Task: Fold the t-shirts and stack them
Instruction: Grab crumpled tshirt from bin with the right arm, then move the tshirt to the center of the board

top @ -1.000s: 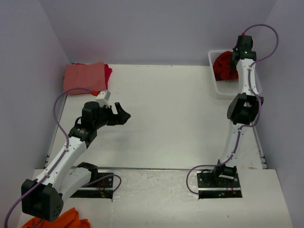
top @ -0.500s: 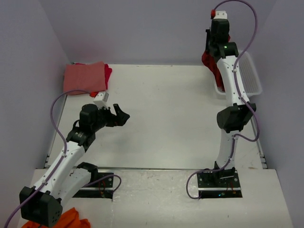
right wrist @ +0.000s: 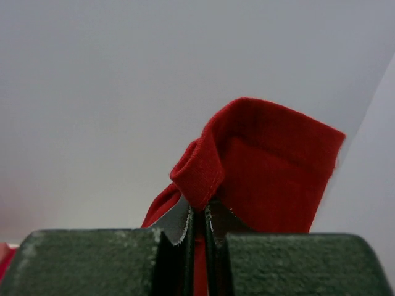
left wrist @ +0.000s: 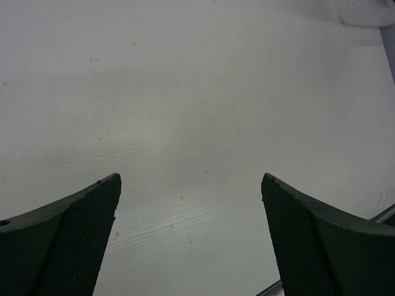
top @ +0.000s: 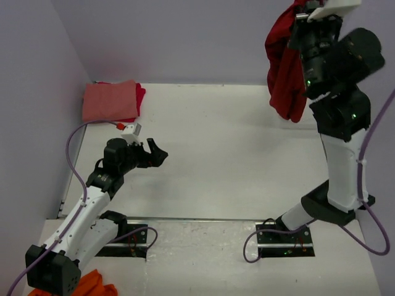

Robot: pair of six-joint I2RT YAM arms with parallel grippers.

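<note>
My right gripper (top: pixel 296 15) is raised high at the top right and is shut on the dark red t-shirt (top: pixel 285 68), which hangs down in the air over the table's back right. In the right wrist view the red cloth (right wrist: pixel 259 166) is pinched between the closed fingers (right wrist: pixel 179 228). A folded salmon-pink t-shirt (top: pixel 110 100) lies at the back left corner on top of a brighter red one (top: pixel 141 95). My left gripper (top: pixel 154 151) is open and empty, low over the bare table (left wrist: pixel 185 92) at the left.
An orange cloth (top: pixel 83 287) lies off the table at the bottom left by the left arm's base. Purple walls close in the table at the back and both sides. The corner of a white bin (left wrist: pixel 364 12) shows in the left wrist view.
My right arm has lifted the dark red t-shirt out of the white bin and much higher, towards the camera. The left gripper has barely moved.
</note>
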